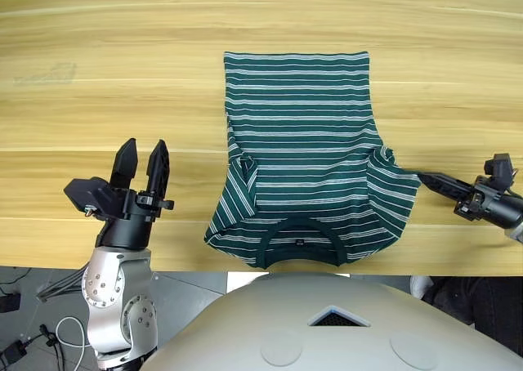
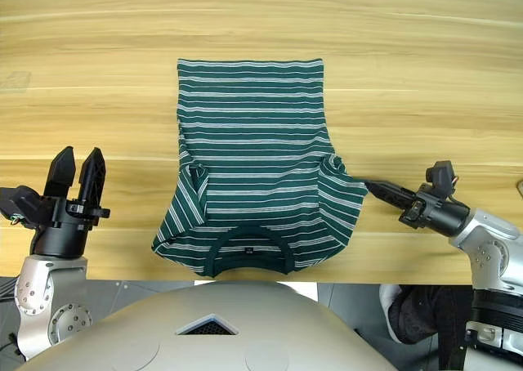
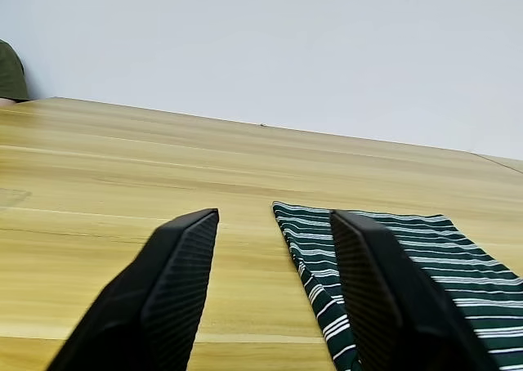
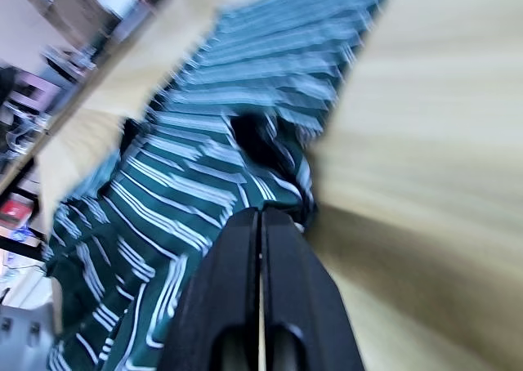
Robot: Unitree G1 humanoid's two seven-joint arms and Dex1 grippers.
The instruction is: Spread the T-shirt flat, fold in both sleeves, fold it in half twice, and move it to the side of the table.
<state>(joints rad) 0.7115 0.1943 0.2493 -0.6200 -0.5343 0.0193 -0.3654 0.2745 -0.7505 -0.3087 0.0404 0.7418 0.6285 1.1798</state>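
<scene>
You have one T-shirt (image 1: 302, 142) on one table (image 1: 98, 77). Left gripper (image 1: 144, 145) partly open, right gripper (image 1: 424, 176) pinched closed. Left wrist view adds a wall (image 3: 286, 44).

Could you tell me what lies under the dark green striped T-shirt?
The dark green striped T-shirt rests on the light wooden table; anything else beneath the fabric is hidden.

Pale wall (image 3: 327, 52) behind far edge of table (image 1: 98, 44). Grey floor (image 1: 184, 285) below near edge. On floor at left: black cables (image 1: 10, 302), and white cable (image 1: 61, 330) looping beside them.
</scene>
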